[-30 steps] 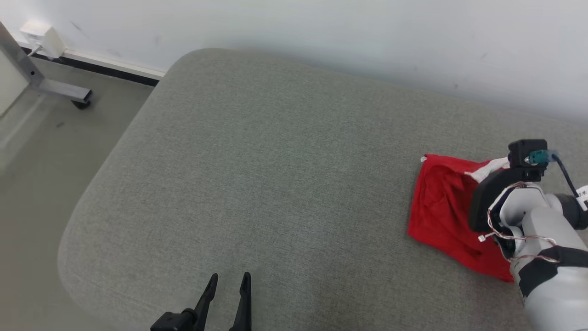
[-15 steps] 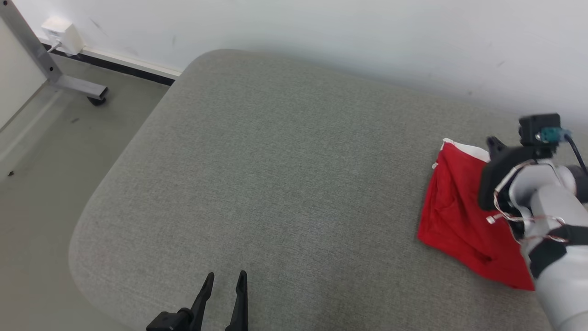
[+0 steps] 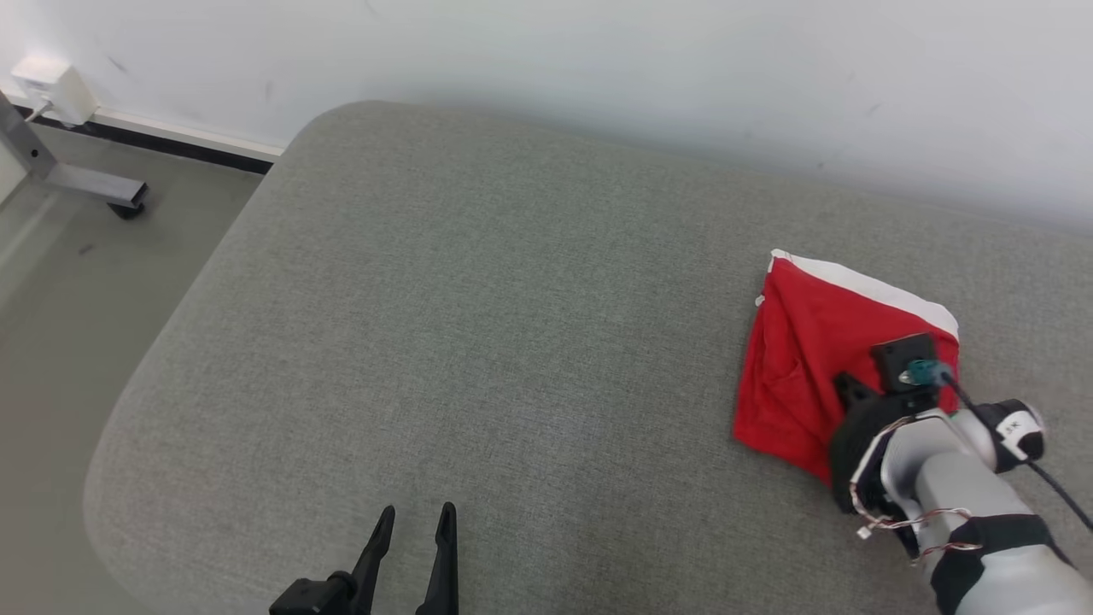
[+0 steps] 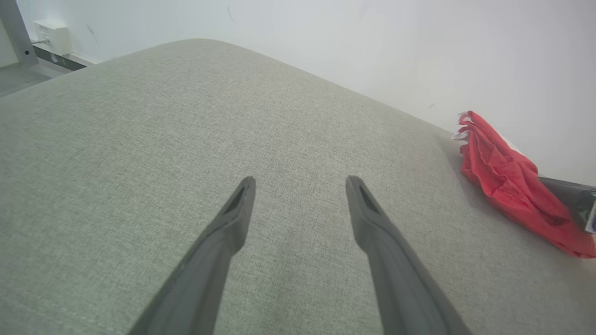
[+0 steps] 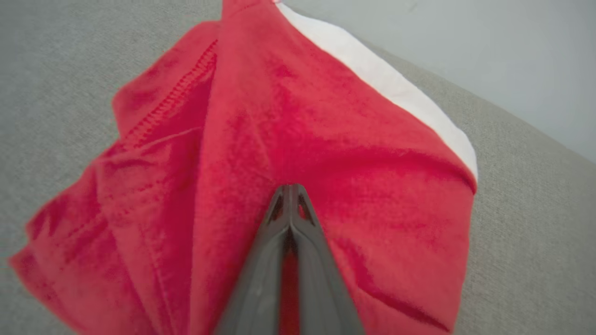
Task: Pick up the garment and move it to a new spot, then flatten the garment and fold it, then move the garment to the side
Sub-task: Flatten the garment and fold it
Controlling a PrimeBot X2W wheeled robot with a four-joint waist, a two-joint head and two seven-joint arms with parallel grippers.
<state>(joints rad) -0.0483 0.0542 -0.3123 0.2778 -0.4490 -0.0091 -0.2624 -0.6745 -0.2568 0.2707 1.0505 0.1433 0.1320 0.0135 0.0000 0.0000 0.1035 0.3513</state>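
The garment [image 3: 803, 359] is red with a white band along its far edge and lies crumpled at the right of the grey cushion [image 3: 512, 299]. In the right wrist view my right gripper [image 5: 289, 188] is shut, its tips over the garment [image 5: 326, 116], holding nothing. The right forearm [image 3: 948, 478] reaches in from the lower right and covers the garment's near corner. My left gripper [image 3: 417, 510] hovers open at the cushion's front edge, far left of the garment. Nothing sits between its fingers in the left wrist view, where the left gripper [image 4: 300, 179] faces bare cushion, with the garment [image 4: 503, 181] off at the right edge.
A white wall [image 3: 598, 51] runs behind the cushion. Bare floor [image 3: 68, 342] lies to the left, with a metal frame foot on a caster [image 3: 94, 184] and a white box [image 3: 47, 85] on the skirting. The cushion's rounded left edge drops to the floor.
The head camera has shifted. My right wrist has swung from the garment's far right side to its near right corner, and the white band now lies spread along the far edge. The left gripper stayed put.
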